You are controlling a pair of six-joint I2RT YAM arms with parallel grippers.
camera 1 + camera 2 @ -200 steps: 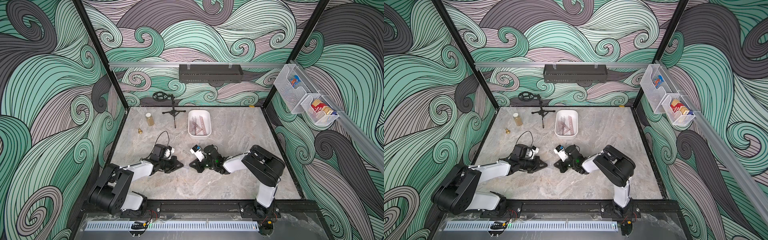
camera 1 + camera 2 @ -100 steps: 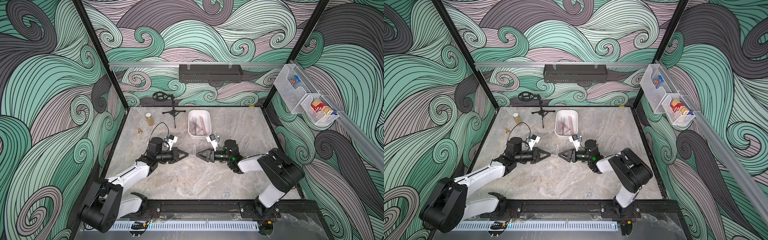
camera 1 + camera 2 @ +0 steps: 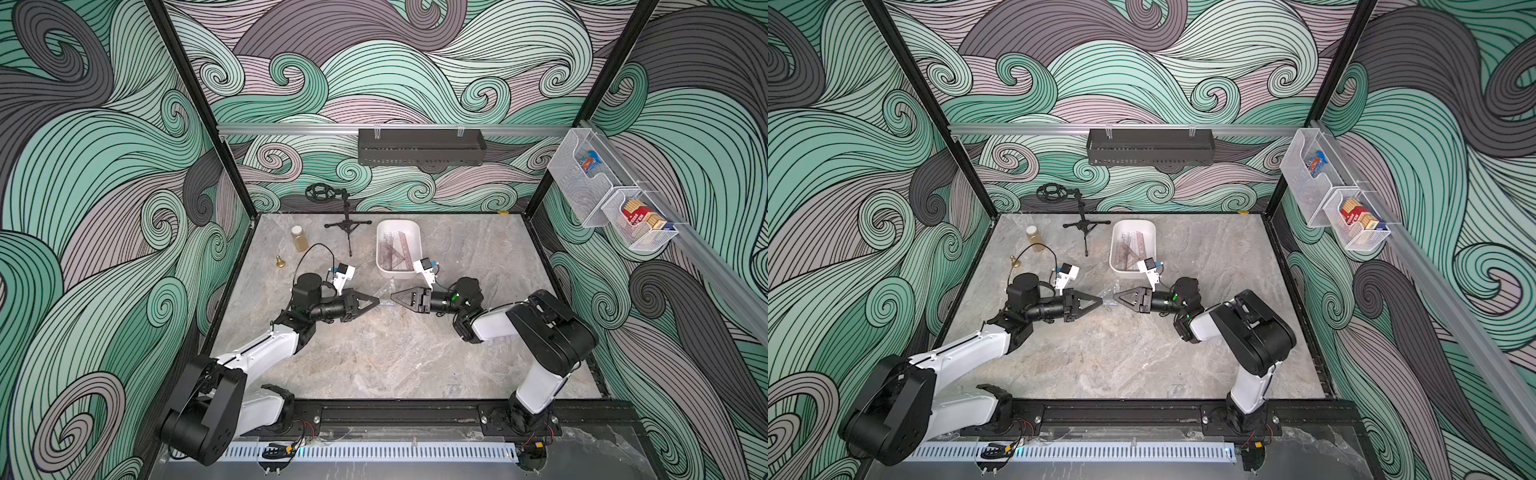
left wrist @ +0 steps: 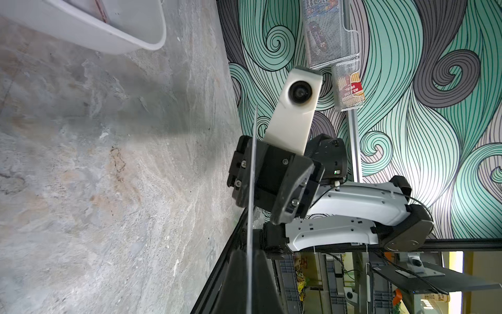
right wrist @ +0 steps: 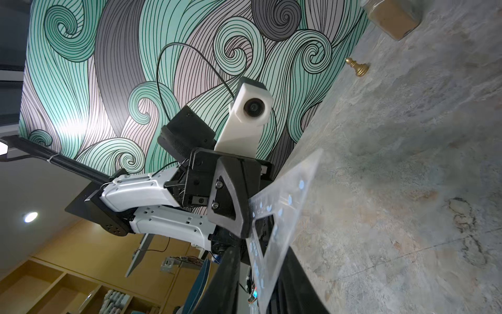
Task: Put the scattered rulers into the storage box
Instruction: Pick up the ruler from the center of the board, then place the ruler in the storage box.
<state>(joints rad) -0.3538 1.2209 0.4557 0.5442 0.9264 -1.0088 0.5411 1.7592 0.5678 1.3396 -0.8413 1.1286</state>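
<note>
**Item:** clear set square (image 5: pixel 282 195), one piece. It is held roughly level above the table (image 3: pixel 374 365), mid-floor, between the two facing arms and near the front wall of the storage box (image 3: pixel 399 272).

**Left gripper** (image 3: pixel 376 300): clenched on one end of the set square.

**Right gripper** (image 3: pixel 394 296): its fingers are placed on either side of the opposite end. They are closing but do not pinch the sheet yet.

**Both top views:** the set square is seen only as a faint glint between the two tips. Pinkish-brown rulers (image 3: pixel 394 251) are shown lying inside the box.

**Left wrist view:** the set square is reduced to a thin edge-on line. One rounded corner of the box is included.

**Right wrist view:** the set square's flat face, triangular cut-out and pale markings are shown. A bottle (image 5: pixel 394 19) and a small gold piece (image 5: pixel 358 68) are caught on the table beyond. The box is shown only in the top and left wrist views.
</note>
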